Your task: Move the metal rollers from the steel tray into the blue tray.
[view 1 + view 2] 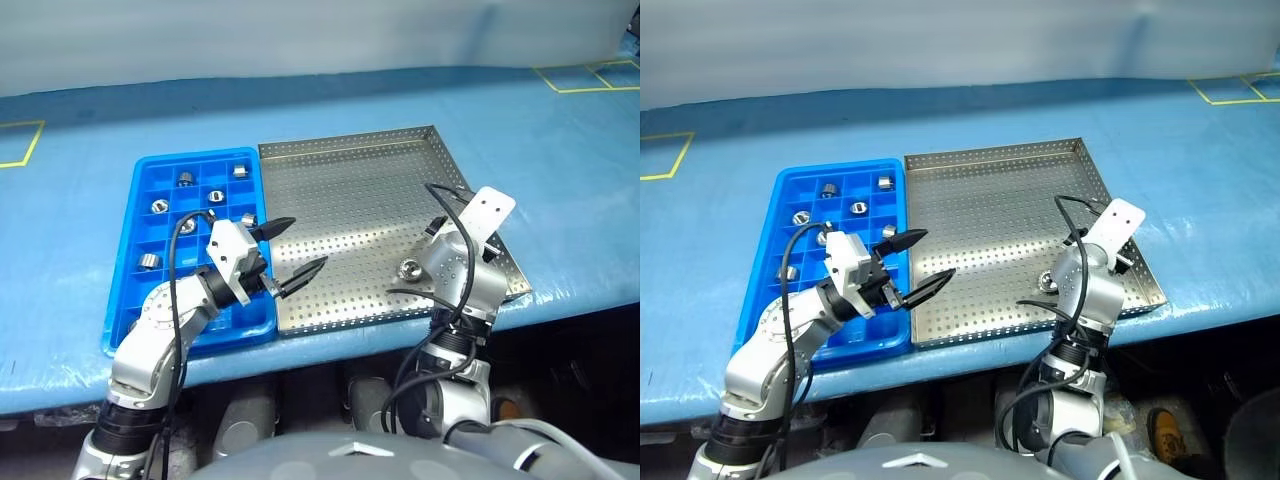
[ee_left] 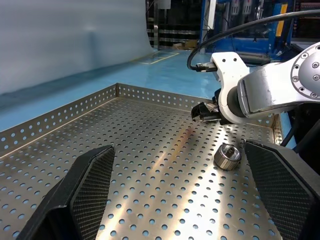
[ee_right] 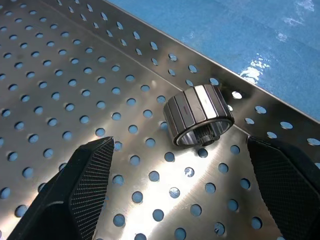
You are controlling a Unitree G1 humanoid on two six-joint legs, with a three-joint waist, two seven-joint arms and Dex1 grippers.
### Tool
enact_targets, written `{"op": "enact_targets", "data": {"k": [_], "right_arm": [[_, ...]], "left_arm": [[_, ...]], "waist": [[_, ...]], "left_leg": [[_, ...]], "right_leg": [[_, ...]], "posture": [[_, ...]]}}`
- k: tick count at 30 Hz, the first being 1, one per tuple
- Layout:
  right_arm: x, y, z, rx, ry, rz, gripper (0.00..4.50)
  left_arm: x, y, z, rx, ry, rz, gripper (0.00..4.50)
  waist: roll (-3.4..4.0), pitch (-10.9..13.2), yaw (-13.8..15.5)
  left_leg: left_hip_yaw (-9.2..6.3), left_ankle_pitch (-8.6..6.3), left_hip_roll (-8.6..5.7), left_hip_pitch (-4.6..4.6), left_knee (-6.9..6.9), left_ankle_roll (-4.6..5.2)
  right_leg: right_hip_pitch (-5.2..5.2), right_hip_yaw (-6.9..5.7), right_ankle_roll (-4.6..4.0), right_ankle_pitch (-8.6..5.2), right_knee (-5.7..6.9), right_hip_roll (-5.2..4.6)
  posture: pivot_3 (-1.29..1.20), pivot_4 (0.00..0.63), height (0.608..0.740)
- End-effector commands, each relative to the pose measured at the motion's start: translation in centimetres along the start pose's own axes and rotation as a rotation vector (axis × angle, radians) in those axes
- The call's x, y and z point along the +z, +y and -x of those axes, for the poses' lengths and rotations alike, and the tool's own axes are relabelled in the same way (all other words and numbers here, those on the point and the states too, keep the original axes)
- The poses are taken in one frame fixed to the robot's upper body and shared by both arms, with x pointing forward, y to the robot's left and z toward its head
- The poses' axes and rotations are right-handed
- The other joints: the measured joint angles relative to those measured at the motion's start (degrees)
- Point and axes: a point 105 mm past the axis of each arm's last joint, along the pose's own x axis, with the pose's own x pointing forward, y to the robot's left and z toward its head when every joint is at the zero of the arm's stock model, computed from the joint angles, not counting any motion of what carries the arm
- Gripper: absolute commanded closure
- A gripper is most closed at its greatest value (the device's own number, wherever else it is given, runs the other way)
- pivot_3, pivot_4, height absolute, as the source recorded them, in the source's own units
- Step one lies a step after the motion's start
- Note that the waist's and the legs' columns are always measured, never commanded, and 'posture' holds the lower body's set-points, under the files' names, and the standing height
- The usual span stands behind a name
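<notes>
Blue-covered desk runs across the whole head view, smooth glossy sheet, yellow tape outlines at the far left edge and upper right corner. Pale plain wall or curtain fills the top of the frame. Left wrist view catches dark racks and blue frames at the back of the room, plus the desk's glossy blue covering.

Blue tray sits left of centre, long side touching the steel tray, which takes centre to right; both near the desk's front edge. Steel tray floor is perforated, low rim all round, mostly bare. One metal roller lies on it in the lower right part, near the front rim; right wrist view shows it up close, ribbed side, hollow centre, resting beside the tray's rim. Other metal rollers already sit in separate compartments of the blue tray, upper half, and one lower left.

Left gripper hovers over the seam between the trays, lower centre-left, fingers spread wide apart, holding nothing. Right gripper hangs low beside the lone roller at lower right, fingers wide apart, not touching it. Black cables loop off both wrists.
</notes>
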Motion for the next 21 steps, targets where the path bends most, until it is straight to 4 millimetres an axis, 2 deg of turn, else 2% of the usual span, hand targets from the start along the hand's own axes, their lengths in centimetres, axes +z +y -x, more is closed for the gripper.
{"op": "enact_targets", "data": {"k": [1, 14, 21], "right_arm": [[1.2, 1.3, 0.2, 0.029, -0.023, -0.073, 0.03], [1.0, 1.1, -1.5, -0.008, -0.028, -0.047, 0.03], [0.9, 1.0, -1.6, -0.040, -0.034, -0.046, 2.28]], "left_arm": [[1.0, -0.4, -0.1, -0.018, -0.035, -0.019, 0.00], [1.2, -0.5, -0.1, -0.017, -0.041, -0.009, 0.00], [1.2, -0.5, -0.1, -0.012, -0.041, -0.002, 0.00]], "waist": [[0.01, 0.0, 0.0], [0.02, 0.0, 0.1], [0.02, 0.0, 0.2]], "left_leg": [[0.00, 0.00, 0.00, 0.00, 0.00, 0.00], [0.00, -0.01, 0.00, -0.01, -0.02, 0.02], [-0.01, -0.01, 0.01, -0.02, -0.04, 0.02]], "right_leg": [[0.00, 0.00, 0.00, 0.00, 0.00, 0.00], [0.01, 0.01, 0.00, -0.01, -0.05, 0.01], [0.01, 0.00, -0.01, -0.02, -0.06, 0.02]], "posture": [[-0.04, 0.150, 0.740], [-0.02, 0.150, 0.740], [-0.02, 0.150, 0.740]]}}
